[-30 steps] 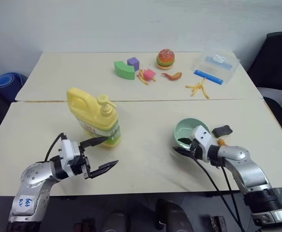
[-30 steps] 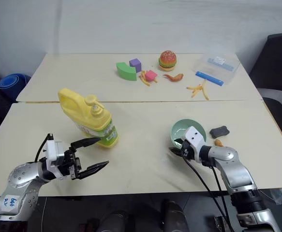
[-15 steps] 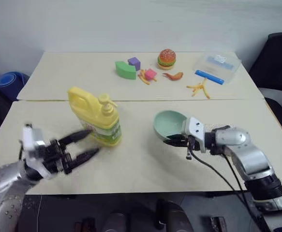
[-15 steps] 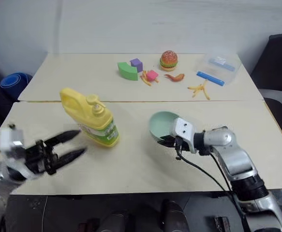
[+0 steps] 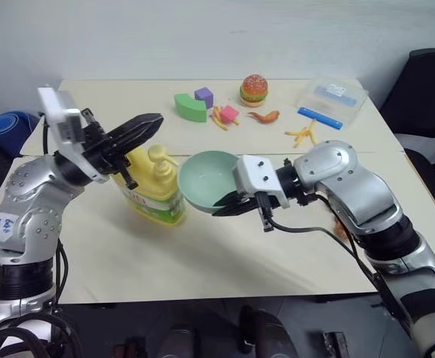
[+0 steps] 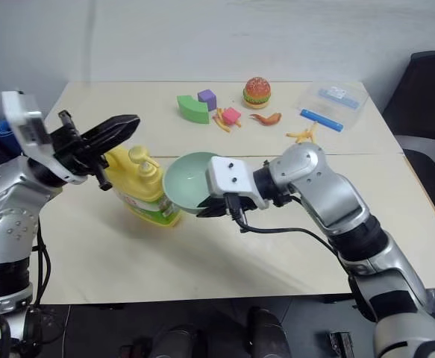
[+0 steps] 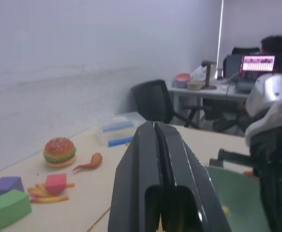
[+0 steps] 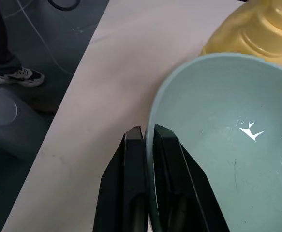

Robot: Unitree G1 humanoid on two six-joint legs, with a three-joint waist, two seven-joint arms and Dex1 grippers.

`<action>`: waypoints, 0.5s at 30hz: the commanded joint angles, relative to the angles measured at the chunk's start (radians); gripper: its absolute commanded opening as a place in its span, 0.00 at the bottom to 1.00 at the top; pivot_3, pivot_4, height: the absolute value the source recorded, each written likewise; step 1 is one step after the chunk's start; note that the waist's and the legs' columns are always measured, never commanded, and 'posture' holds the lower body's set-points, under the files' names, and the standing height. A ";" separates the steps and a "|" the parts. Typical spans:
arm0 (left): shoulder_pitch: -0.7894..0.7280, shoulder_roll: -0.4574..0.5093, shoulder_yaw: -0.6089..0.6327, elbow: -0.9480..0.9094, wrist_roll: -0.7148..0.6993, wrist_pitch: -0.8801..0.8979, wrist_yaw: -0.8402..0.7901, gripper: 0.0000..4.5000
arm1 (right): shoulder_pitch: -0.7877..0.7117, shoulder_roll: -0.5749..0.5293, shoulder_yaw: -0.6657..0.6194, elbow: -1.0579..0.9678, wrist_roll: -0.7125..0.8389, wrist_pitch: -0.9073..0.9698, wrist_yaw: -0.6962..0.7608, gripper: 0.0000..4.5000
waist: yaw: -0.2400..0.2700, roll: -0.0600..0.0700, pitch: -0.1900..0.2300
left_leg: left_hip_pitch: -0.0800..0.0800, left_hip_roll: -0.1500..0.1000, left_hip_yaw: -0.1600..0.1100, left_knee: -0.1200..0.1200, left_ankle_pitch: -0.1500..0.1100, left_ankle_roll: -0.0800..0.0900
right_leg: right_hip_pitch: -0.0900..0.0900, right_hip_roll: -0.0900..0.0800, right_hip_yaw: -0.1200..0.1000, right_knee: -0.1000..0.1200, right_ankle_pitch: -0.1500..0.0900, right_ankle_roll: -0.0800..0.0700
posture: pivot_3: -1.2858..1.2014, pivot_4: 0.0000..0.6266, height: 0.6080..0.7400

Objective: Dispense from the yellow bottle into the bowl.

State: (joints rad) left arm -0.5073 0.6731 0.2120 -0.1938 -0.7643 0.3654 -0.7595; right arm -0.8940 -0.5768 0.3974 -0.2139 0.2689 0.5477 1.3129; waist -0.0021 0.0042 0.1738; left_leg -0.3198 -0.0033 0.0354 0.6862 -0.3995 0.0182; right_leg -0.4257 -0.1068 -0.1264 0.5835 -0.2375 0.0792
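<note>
Right gripper (image 8: 145, 137) pinches the bowl (image 5: 210, 179) by its rim, aloft beside the yellow bottle (image 5: 154, 190). Left gripper (image 5: 144, 128), jaws together, empty, seemingly just above the pump.

Plain pale wall (image 5: 217, 33) behind two cream tables (image 5: 224, 253) pushed edge to edge. Black office chair (image 5: 426, 89) beyond the right gripper, far side. Blue roll (image 5: 8, 123) on floor past the left gripper's outer side. Left wrist cam: desk w/ lit laptop (image 7: 258, 63), person seated (image 7: 275, 44), black chair (image 7: 155, 101).
</note>
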 commanded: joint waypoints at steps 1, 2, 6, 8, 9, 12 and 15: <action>-0.029 -0.013 -0.042 -0.008 0.050 0.002 -0.011 0.01 | -0.057 0.030 -0.004 -0.048 0.046 0.051 0.005 0.00 | -0.002 0.000 0.000 | 0.000 0.000 0.000 0.000 0.000 0.000 | 0.000 0.000 0.000 0.000 0.000 0.000 | 0.52 0.24 1.00; -0.029 -0.013 -0.050 -0.007 0.056 0.018 -0.006 0.01 | -0.064 0.033 -0.002 -0.054 0.050 0.063 0.008 0.00 | -0.002 0.000 0.000 | 0.000 0.000 0.000 0.000 0.000 0.000 | 0.000 0.000 0.000 0.000 0.000 0.000 | 0.52 0.24 1.00; -0.030 -0.009 -0.078 -0.001 0.101 0.062 0.007 0.01 | -0.076 0.040 -0.002 -0.065 0.061 0.092 0.004 0.00 | -0.002 0.000 0.000 | 0.000 0.001 0.000 0.000 0.000 -0.001 | 0.000 -0.002 0.000 0.001 0.000 0.000 | 0.52 0.24 1.00; -0.027 -0.002 -0.088 0.002 0.123 0.079 0.009 0.01 | -0.079 0.043 -0.004 -0.069 0.064 0.102 0.000 0.00 | -0.002 0.000 0.000 | 0.001 0.001 0.000 0.000 0.001 -0.001 | 0.000 -0.003 0.000 0.001 0.000 0.000 | 0.52 0.24 1.00; -0.023 0.003 -0.093 0.001 0.130 0.088 0.006 0.01 | -0.079 0.045 -0.005 -0.070 0.066 0.107 -0.002 0.00 | -0.002 0.000 0.000 | 0.001 0.001 0.000 0.000 0.001 -0.001 | 0.000 -0.003 0.000 0.001 0.000 0.000 | 0.52 0.24 1.00; -0.009 0.009 -0.111 0.004 0.164 0.125 0.036 0.01 | -0.078 0.049 -0.001 -0.068 0.061 0.107 -0.008 0.00 | -0.002 0.000 0.000 | 0.002 0.001 0.000 0.000 0.001 -0.001 | 0.000 -0.004 0.001 0.002 0.000 0.000 | 0.52 0.24 1.00; 0.015 0.013 -0.124 0.003 0.175 0.165 0.055 0.01 | -0.077 0.053 0.003 -0.064 0.057 0.104 -0.012 0.00 | -0.002 0.000 0.000 | 0.002 0.001 0.000 0.000 0.001 -0.002 | 0.001 -0.004 0.001 0.003 0.000 0.000 | 0.52 0.24 1.00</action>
State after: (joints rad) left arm -0.5375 0.6770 0.1415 -0.2218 -0.6378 0.4635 -0.7170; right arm -0.9381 -0.5386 0.4059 -0.2340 0.3101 0.6601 1.3047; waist -0.0037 0.0046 0.1734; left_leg -0.3170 -0.0028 0.0354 0.6865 -0.3985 0.0165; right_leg -0.4249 -0.1116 -0.1252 0.5865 -0.2375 0.0791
